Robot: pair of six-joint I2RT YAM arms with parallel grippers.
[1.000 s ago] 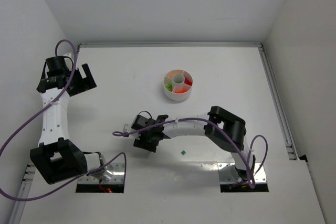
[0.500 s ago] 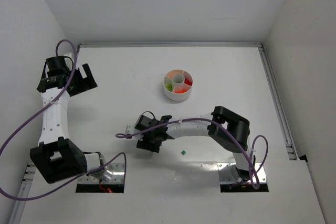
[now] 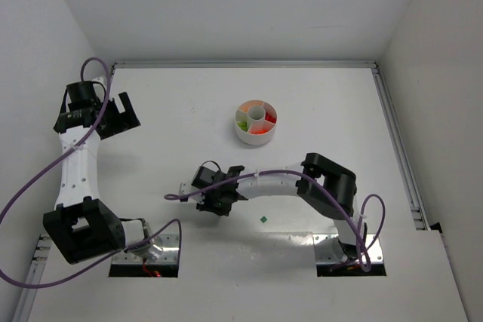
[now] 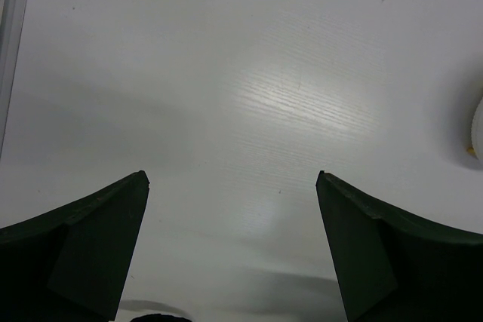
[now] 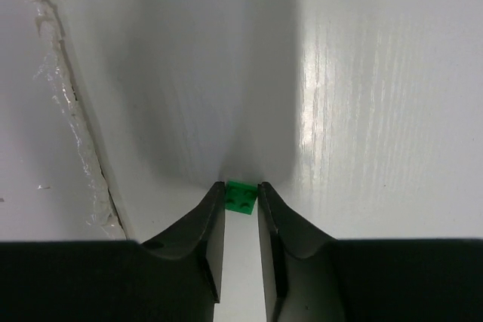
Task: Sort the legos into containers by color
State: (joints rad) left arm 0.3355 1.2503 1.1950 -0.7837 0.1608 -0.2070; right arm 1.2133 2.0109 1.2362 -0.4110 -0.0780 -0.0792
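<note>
Two dark fingers (image 5: 205,240) of the right gripper (image 5: 242,187) stand nearly together, their tips pressed against either side of a small green brick (image 5: 241,197) that rests on the white table (image 5: 377,111); the brick is clamped between them at the very tips. Just left of the fingers in the wrist view, a ragged strip (image 5: 66,111) runs along the table surface. Seen from above, this gripper lies low over the table's left-centre, nearer the near edge than the far one, with its arm reaching leftward from the base at the near right. A second green brick (image 3: 263,219) lies loose on the table, apart from the gripper, towards the near edge and roughly at mid-width. The white dish (image 3: 243,134) sits beyond the arm, near the table's centre and towards the far edge; its wedge compartments hold red and orange pieces on the near side and green pieces on the left, though single bricks are too small to tell apart. The left gripper (image 4: 232,177) is spread wide with nothing between its fingers (image 4: 90,250), held above bare table near the far left corner; the dish rim just shows at the right edge of its wrist view.
</note>
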